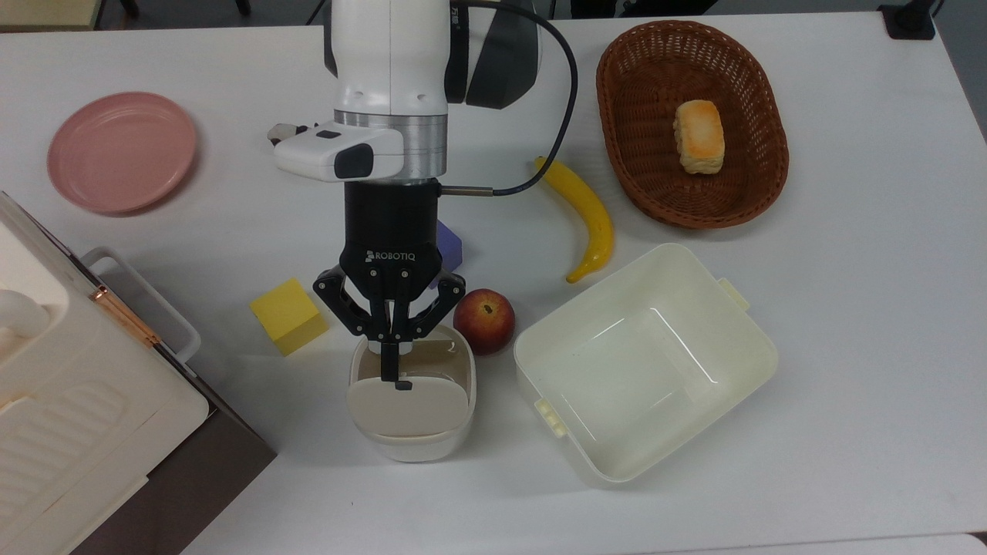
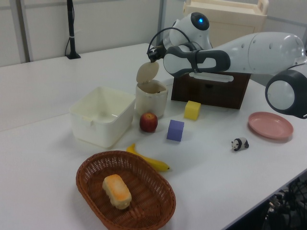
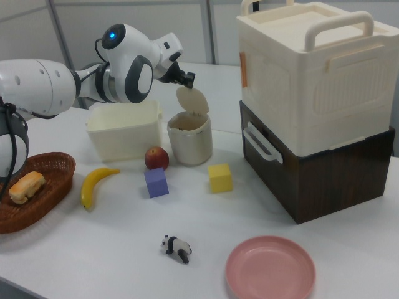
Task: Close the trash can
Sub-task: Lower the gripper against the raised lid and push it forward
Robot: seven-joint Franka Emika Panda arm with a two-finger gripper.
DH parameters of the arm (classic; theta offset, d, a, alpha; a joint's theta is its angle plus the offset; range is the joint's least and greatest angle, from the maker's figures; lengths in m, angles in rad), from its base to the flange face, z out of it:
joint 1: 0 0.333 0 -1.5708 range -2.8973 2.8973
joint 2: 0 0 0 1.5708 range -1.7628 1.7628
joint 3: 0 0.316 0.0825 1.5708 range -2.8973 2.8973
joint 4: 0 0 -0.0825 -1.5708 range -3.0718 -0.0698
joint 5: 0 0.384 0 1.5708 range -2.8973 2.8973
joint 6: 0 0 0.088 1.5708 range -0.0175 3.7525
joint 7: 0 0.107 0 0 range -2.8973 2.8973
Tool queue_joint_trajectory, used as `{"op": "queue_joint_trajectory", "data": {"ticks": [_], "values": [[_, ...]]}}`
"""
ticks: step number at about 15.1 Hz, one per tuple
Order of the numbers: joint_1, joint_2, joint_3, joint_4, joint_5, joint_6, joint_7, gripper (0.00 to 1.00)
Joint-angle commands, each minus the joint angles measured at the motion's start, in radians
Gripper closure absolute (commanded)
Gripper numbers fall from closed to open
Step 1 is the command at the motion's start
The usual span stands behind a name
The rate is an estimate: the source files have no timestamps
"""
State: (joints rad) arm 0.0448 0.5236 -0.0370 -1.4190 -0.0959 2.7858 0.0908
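I have the tool [image 1: 396,378] pinched shut and holding nothing, its tips at the top edge of the raised lid [image 1: 407,402]. The trash can [image 1: 411,443] stands on the table [image 1: 848,308] just beside the apple [image 1: 484,321], with the tub [image 1: 644,362] further toward the top view's right. My worry: if I push too low or sideways, the tips may slip off the lid, or the light can could slide or tip into the apple.

"ROBOTIQ" in white on black gripper [image 1: 394,362] body, top view.
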Motion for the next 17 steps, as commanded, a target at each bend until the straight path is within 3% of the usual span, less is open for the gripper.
{"op": "queue_joint_trajectory", "data": {"ticks": [1, 7, 17], "values": [[-0.005, -0.042, 0.008, -0.044, -0.013, 0.017, -0.013, 1.00], [-0.005, -0.047, 0.008, -0.041, -0.011, 0.017, -0.009, 1.00], [-0.003, 0.041, 0.002, 0.068, -0.013, 0.020, -0.011, 1.00]]}}
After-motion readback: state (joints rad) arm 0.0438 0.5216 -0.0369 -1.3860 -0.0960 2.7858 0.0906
